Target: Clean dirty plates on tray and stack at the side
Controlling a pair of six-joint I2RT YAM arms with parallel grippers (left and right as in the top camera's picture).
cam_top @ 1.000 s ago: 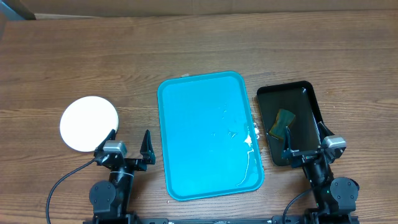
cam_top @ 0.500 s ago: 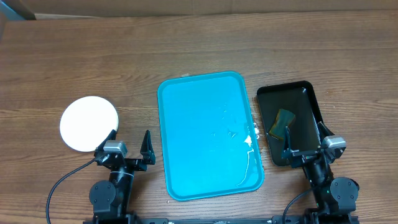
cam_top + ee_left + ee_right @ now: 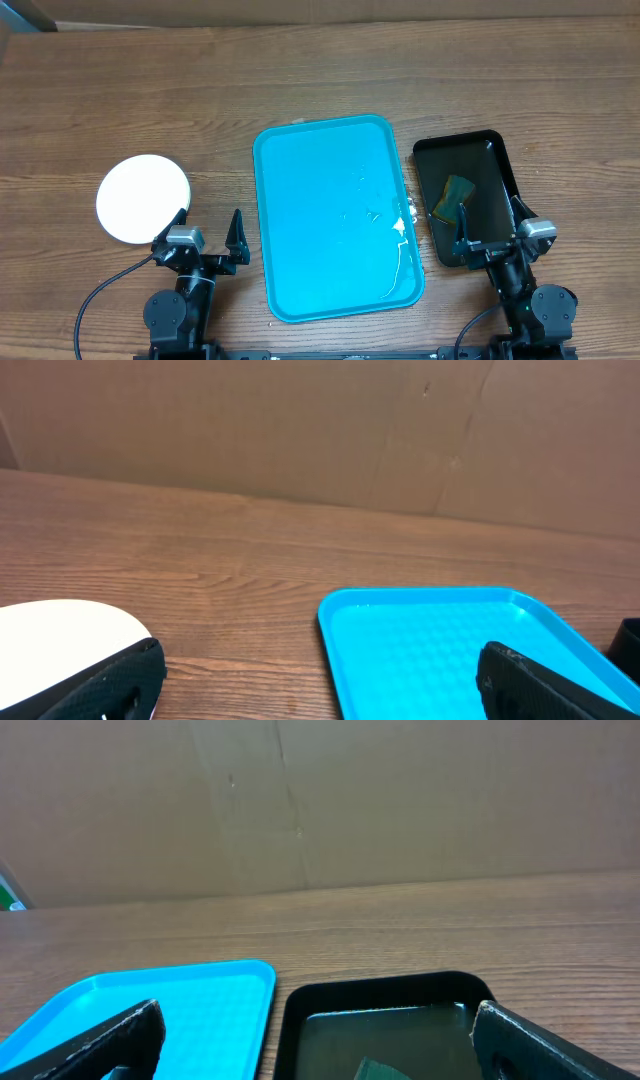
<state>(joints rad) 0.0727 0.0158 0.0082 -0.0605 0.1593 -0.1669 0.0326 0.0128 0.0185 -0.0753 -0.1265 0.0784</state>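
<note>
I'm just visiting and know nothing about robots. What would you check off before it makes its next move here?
1. Blue tray free of plates: ok, none on it.
2. Plates stacked aside: cannot tell; one white plate shows left of the tray, and any beneath it are hidden.
3. Tray wiped dry: not ok, whitish streaks near its right edge.
4. Sponge parked: ok, lying in the black tray.
5. Left gripper and right gripper free: ok, both open, holding nothing.

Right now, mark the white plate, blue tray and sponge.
white plate (image 3: 143,198): overhead view, centre of its top face.
blue tray (image 3: 315,210): overhead view, bare floor left of centre.
sponge (image 3: 455,196): overhead view, its middle.
</note>
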